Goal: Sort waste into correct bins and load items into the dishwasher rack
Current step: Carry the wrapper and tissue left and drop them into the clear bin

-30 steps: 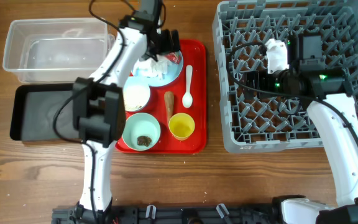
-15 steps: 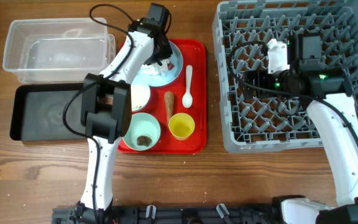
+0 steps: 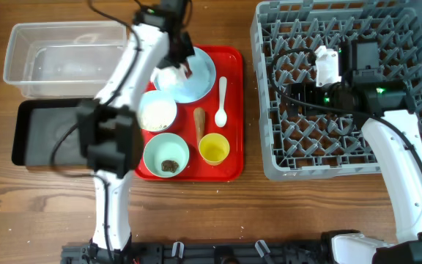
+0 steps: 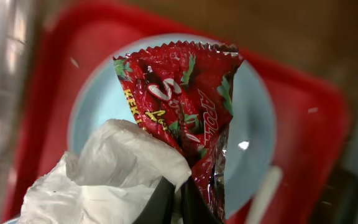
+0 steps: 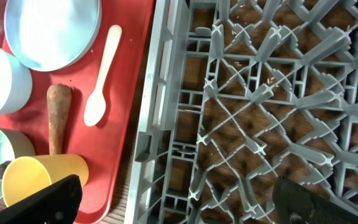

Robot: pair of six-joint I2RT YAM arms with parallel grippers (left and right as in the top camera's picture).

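Observation:
My left gripper (image 3: 179,67) (image 4: 174,200) is shut, pinching the crumpled white tissue (image 3: 168,76) (image 4: 104,180) and the red-and-white wrapper (image 3: 187,70) (image 4: 179,112) together above the pale-blue plate (image 3: 202,73) (image 4: 250,124). The plate lies on the red tray (image 3: 231,66). Also on it are the pale-blue bowl of rice (image 3: 157,114), the mint-green bowl (image 3: 160,147) holding a dark lump (image 3: 170,166), the yellow cup (image 3: 214,149), the brown cone (image 3: 199,122) and the white spoon (image 3: 222,103). My right gripper (image 3: 290,92) (image 5: 179,205) hangs open over the grey dishwasher rack (image 3: 387,29) (image 5: 260,93).
The clear tub (image 3: 64,59) stands at the far left, with the black tray (image 3: 46,132) just in front of it. The red tray sits between these bins and the rack. Bare wooden table runs along the front edge.
My left gripper has closed on the tissue and wrapper and carried them toward the plate's left rim, leaving the plate bare. The right arm has not moved.

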